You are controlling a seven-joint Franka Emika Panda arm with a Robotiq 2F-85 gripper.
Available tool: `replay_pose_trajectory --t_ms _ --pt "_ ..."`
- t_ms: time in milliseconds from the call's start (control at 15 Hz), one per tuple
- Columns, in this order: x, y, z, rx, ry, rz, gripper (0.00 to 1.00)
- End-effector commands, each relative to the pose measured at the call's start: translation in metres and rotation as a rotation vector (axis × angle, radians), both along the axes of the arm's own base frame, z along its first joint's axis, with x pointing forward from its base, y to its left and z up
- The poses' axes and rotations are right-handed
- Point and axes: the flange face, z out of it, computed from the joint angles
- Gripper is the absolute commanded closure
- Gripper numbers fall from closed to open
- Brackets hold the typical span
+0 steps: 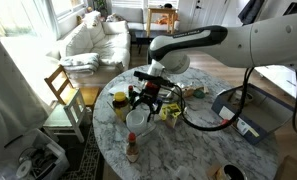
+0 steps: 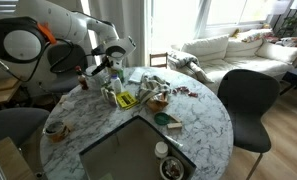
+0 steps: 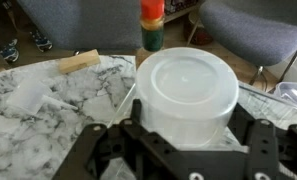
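My gripper [image 3: 185, 140] has its fingers against both sides of a translucent white plastic tub [image 3: 186, 88], which fills the gap between them; it looks shut on the tub. In an exterior view the gripper [image 1: 145, 104] hangs over the round marble table [image 1: 193, 150] with the tub [image 1: 136, 122] just under it, low over the tabletop. In an exterior view the gripper [image 2: 108, 68] is at the far left side of the table [image 2: 203, 125]. Whether the tub's base touches the table is hidden.
A small bottle with a red cap [image 3: 151, 25] stands just beyond the tub, also seen in an exterior view [image 1: 132, 148]. A wooden block [image 3: 78, 62] lies nearby. Yellow packets [image 1: 171, 112] and other clutter [image 2: 148, 92] lie mid-table. Chairs [image 2: 246, 100] and a wooden chair [image 1: 62, 85] ring the table.
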Motion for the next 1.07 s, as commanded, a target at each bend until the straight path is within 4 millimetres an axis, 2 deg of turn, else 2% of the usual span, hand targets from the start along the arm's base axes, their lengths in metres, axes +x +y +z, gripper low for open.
replay_pose_trajectory --t_ms 0,333,733,1000 --pt "0.000 -0.004 0.013 0.080 0.034 -0.008 0.43" --pt "-0.010 -0.003 0.047 0.186 0.071 0.003 0.43" --pt "-0.027 -0.017 0.095 0.185 0.067 -0.036 0.43" --pt "-0.040 -0.020 0.117 0.146 0.047 -0.041 0.43"
